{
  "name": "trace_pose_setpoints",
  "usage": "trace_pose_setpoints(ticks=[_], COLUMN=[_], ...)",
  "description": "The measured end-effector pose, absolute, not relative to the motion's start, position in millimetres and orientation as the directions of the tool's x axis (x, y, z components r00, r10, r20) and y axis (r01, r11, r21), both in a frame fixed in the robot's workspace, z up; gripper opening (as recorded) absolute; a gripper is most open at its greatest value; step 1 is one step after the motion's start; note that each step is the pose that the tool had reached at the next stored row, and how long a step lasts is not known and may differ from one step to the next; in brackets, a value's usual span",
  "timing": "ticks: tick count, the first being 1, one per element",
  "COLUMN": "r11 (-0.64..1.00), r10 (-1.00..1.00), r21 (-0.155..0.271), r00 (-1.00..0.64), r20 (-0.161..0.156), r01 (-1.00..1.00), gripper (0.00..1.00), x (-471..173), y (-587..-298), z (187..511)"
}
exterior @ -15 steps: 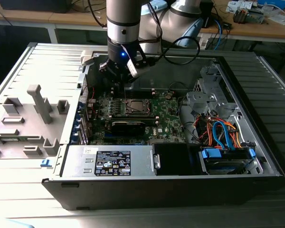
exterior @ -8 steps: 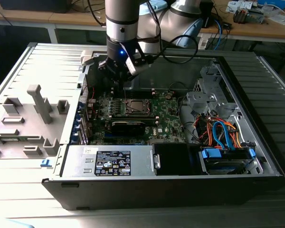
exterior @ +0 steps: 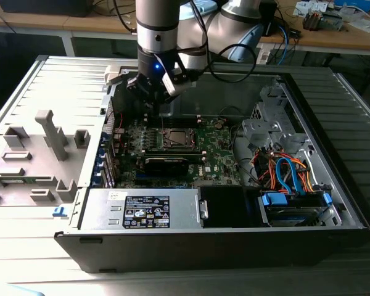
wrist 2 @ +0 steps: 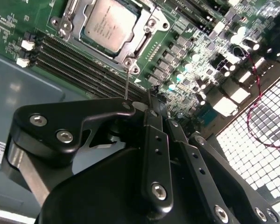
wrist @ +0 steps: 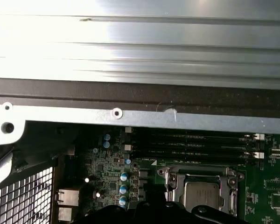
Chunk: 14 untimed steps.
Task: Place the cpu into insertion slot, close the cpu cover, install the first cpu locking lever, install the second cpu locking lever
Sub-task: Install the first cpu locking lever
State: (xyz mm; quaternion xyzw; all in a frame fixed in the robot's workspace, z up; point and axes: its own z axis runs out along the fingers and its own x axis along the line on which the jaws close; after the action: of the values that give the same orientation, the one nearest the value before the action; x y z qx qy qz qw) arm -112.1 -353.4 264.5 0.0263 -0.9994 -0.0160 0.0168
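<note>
My gripper (exterior: 153, 98) hangs over the far edge of the green motherboard (exterior: 219, 151), inside the open PC case (exterior: 333, 117); it's closed, and I see nothing in it. In the second wrist view the gripper (wrist 2: 151, 100) sits near the socket corner, apart from it, w/ a thin wire lever (wrist 2: 126, 84) running from that corner toward it.

The cpu (wrist 2: 110, 21) lies flat in the insertion slot (wrist 2: 147, 44), silvery top showing; in the first wrist view the cpu (wrist: 203, 193) is framed the same way. The cpu cover (wrist 2: 74, 21) looks down around the chip, its window edges bordering it. In the exterior view the insertion slot (exterior: 177, 139) is mid-board, toward the far edge.

RAM slots (wrist: 191, 144) run along one side of the socket. A black card (exterior: 166, 163) sits just on the near side of it. Power supply (exterior: 142, 209) is at the near edge of the case, coloured cables (exterior: 283, 172) at the exterior view's right.
</note>
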Motion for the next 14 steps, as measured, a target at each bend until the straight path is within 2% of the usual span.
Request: trace_pose_setpoints(ticks=[14], r11=[0.997], r10=[-0.060], r21=[0.043], r00=[-0.998], r20=[0.032], r01=[-0.059], gripper=[0.11], x=[-112], y=[-337], z=[264])
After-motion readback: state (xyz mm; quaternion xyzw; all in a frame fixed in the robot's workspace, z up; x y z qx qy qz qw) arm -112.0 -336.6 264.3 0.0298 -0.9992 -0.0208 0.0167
